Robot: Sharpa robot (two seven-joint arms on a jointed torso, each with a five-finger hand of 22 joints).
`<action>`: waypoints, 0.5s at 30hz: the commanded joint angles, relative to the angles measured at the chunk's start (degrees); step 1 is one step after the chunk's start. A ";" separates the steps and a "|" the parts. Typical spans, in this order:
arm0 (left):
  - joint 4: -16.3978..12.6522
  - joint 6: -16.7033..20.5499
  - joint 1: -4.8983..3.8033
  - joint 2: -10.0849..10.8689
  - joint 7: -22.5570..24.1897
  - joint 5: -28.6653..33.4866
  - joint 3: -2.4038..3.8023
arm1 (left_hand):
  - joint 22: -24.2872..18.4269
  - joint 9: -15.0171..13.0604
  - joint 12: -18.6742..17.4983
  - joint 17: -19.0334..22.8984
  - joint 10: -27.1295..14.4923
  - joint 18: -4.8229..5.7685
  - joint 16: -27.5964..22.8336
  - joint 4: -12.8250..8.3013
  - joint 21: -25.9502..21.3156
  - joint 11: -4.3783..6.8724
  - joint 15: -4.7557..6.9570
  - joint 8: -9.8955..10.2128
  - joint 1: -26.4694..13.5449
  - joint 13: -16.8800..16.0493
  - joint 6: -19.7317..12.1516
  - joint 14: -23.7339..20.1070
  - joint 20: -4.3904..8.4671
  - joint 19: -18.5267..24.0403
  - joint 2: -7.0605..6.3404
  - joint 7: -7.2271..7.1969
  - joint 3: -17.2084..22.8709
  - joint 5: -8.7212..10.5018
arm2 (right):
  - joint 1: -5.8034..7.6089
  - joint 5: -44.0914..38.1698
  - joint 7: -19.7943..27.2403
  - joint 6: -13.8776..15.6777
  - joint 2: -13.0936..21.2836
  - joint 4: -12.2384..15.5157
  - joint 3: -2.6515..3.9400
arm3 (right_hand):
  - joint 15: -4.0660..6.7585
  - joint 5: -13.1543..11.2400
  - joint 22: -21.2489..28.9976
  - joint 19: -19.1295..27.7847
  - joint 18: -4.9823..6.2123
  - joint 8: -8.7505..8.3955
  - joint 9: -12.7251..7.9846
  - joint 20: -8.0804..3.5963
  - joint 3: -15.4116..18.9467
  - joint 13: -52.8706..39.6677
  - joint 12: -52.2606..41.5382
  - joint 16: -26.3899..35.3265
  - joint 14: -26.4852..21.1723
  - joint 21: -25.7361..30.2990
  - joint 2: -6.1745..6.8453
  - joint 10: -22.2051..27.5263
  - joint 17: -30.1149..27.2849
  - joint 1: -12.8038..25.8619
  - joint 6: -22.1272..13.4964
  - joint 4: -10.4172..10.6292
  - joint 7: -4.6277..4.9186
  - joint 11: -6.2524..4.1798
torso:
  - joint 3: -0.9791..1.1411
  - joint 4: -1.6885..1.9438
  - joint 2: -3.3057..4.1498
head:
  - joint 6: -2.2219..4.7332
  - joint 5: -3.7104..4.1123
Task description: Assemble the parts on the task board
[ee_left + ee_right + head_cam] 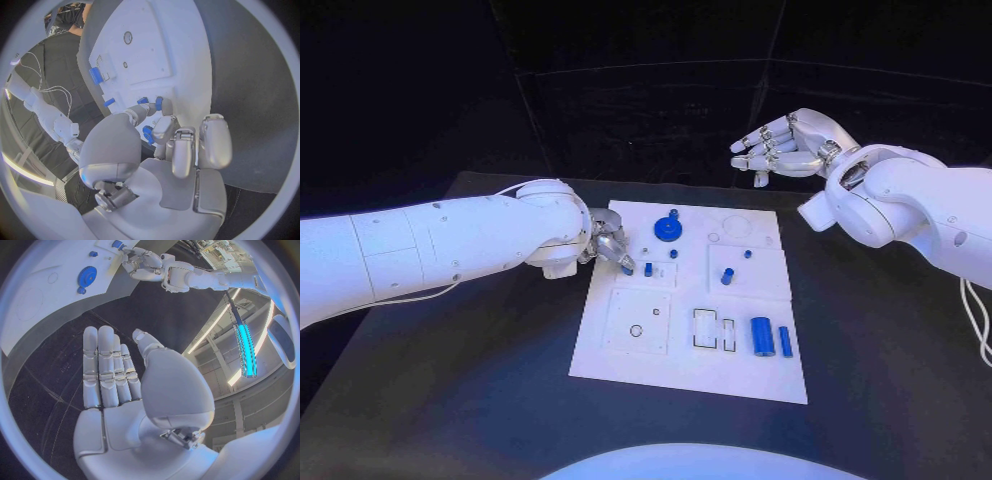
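— Starting at the left: what is held?
— A small blue part (627,267) is pinched by the left hand (606,245) over the task board (689,355) (its left edge).
— Rightward?
— The right hand (788,145) is raised beyond the board, fingers loosely apart, nothing held.

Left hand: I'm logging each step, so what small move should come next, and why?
Probably a short lowering of the left hand to seat the small blue piece at its fingertips into the white board; the hand already sits over the board's left edge, while the right hand hangs open, away.
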State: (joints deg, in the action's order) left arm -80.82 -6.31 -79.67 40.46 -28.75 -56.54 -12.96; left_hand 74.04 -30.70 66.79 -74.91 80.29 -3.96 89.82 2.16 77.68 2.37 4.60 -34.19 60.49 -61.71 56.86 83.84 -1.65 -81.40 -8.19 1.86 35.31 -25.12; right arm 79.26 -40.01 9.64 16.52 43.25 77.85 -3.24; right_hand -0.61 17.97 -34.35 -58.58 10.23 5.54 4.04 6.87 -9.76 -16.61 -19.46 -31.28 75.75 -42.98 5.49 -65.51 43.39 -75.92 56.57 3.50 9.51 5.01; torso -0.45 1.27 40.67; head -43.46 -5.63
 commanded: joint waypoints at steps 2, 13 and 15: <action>0.18 -2.56 0.20 -0.53 -1.36 -0.01 -0.17 | 0.11 0.25 0.04 -15.09 0.55 -0.09 0.18 -4.29 -0.07 0.05 0.52 0.06 -1.53 0.06 0.46 6.16 0.24 -0.10 0.58 -0.30 3.80 0.30 | 0.10 -0.03 0.36 -0.03 0.00 0.14 0.04 | -0.10 0.26 -0.09 0.20 0.20 0.40 0.06 0.08 0.09 0.09 -0.22 0.19 0.03 0.21 -0.38 0.41 -0.09 0.35 -0.42 0.29 0.15 -0.07 | 0.02 -0.04 0.00 | -0.10 0.05; 0.98 -2.93 0.19 -1.45 -1.71 0.15 -0.16 | 0.43 0.65 0.16 -15.09 0.67 -0.01 0.18 -2.73 0.04 0.25 0.71 0.58 -2.83 -0.02 1.12 6.16 0.46 -0.28 1.68 -0.56 0.68 0.31 | 0.11 -0.03 0.35 -0.05 -0.02 0.23 0.04 | -0.10 0.25 -0.10 0.20 0.20 0.40 0.06 0.09 0.05 0.11 -0.23 0.18 0.03 0.22 -0.47 0.41 -0.12 0.34 -0.42 0.33 0.15 -0.08 | 0.00 -0.01 -0.02 | -0.22 0.16; 1.06 -2.95 0.19 -1.50 -1.73 0.17 -0.16 | 0.50 0.68 0.18 -15.09 0.69 0.00 0.18 -2.59 0.08 0.26 0.72 0.61 -2.96 -0.05 1.21 6.16 0.47 -0.32 1.76 -0.58 0.44 0.31 | 0.11 -0.03 0.35 -0.06 0.00 0.24 0.04 | -0.10 0.25 -0.10 0.20 0.20 0.40 0.06 0.09 0.05 0.11 -0.23 0.18 0.03 0.22 -0.47 0.41 -0.12 0.34 -0.42 0.33 0.15 -0.08 | 0.01 -0.02 -0.05 | -0.24 0.15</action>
State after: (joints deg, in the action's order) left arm -79.71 -7.55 -79.74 39.11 -29.77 -56.48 -12.93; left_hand 74.50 -30.04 66.79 -74.91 80.69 -3.96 89.82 -0.47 77.68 2.57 4.81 -33.75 57.34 -61.72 57.78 84.06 -1.45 -81.61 -6.99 1.33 36.20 -25.11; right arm 79.25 -40.01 9.60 16.53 43.25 77.93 -3.24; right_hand -0.61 17.97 -34.40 -58.58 10.24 5.77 4.04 6.87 -9.76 -16.56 -19.46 -31.28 75.75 -42.98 5.26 -65.51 43.32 -75.69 56.57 3.50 9.51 5.02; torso -0.43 1.25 40.66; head -43.68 -5.45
